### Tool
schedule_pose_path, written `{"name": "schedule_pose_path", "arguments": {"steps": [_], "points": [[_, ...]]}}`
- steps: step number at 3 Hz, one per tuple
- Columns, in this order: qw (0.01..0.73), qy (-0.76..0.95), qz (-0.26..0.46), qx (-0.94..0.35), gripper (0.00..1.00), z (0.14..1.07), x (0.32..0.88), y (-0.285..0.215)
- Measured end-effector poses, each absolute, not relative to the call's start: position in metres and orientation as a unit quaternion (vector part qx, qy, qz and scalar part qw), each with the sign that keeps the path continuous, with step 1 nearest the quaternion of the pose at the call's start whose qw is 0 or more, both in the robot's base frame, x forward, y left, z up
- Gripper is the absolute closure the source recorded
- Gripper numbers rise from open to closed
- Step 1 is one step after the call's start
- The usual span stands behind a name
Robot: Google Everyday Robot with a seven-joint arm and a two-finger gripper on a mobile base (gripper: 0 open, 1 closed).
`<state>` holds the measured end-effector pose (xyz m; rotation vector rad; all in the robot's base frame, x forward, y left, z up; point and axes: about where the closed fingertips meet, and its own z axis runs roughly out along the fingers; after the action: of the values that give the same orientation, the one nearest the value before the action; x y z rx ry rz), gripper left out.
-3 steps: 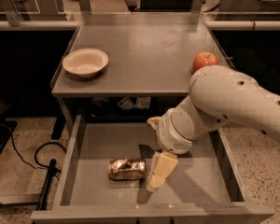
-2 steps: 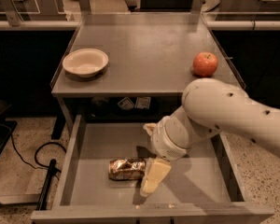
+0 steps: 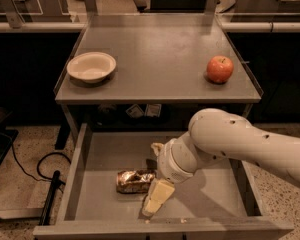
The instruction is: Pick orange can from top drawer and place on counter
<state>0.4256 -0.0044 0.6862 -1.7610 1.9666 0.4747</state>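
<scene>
Since a second ago the tool has moved down, baring the round red apple. It hangs released, fingers spread beside the crushed, shiny golden-orange metal can. That can lies in the open grey metal drawer, at 6 o'clock of the grey metal surface bearing a cream bowl.

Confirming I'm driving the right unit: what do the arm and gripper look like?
The arm is a smooth, rounded cream-white shell with small dark dots along it and a ringed wrist. The gripper, pale cream and blocky, is over the top drawer beside the orange can.
</scene>
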Motion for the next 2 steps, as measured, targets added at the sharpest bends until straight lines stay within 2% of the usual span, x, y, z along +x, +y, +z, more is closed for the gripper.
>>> {"name": "schedule_pose_path", "arguments": {"steps": [2], "points": [[0.232,0.713,0.192,-0.634,0.0,0.66,0.438,0.002]]}}
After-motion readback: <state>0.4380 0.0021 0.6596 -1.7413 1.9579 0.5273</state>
